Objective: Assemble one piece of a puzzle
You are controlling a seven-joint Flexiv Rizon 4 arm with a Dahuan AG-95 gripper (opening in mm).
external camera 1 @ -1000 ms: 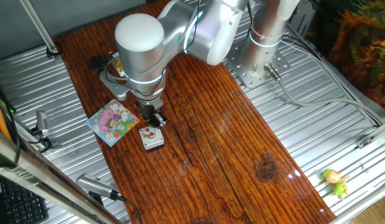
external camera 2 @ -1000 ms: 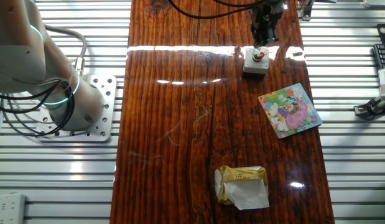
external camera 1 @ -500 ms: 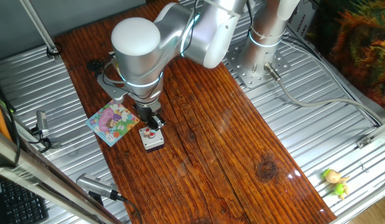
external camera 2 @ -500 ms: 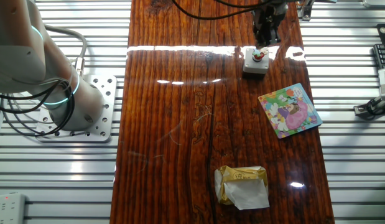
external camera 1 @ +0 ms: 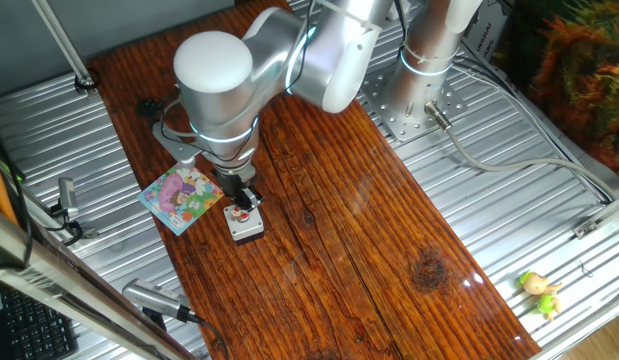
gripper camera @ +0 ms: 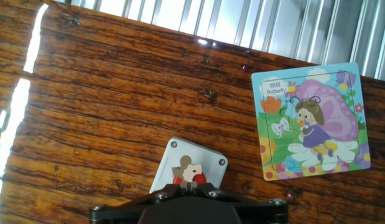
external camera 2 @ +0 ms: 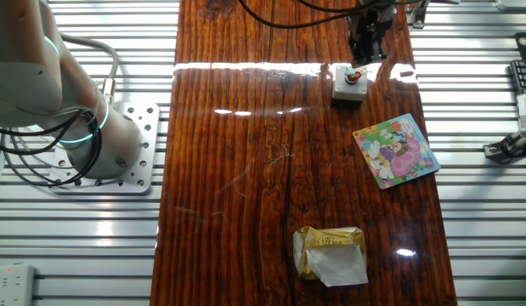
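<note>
My gripper [external camera 1: 245,196] hangs over a small grey box [external camera 1: 248,226] with a red round button. Its jaws are shut on the piece [gripper camera: 188,168], a tiny whitish flat piece held edge-on just above the button. In the other fixed view the gripper [external camera 2: 362,58] is at the far edge, above the box [external camera 2: 348,87]. The puzzle [external camera 1: 181,195], a pastel cartoon board, lies flat on the wooden table beside the box. It also shows in the other fixed view [external camera 2: 396,150] and in the hand view [gripper camera: 310,121], to the right of the box [gripper camera: 208,163].
A crumpled yellow-and-white packet [external camera 2: 331,255] lies on the wood, well away from the box. The robot base [external camera 2: 101,144] stands on the ribbed metal beside the table. A small green-yellow toy [external camera 1: 539,292] lies on the metal. Clamps and tools [external camera 1: 64,205] sit past the puzzle.
The arm has shifted a little toward the puzzle side, gripper still over the grey box. The puzzle and the box have not moved.
</note>
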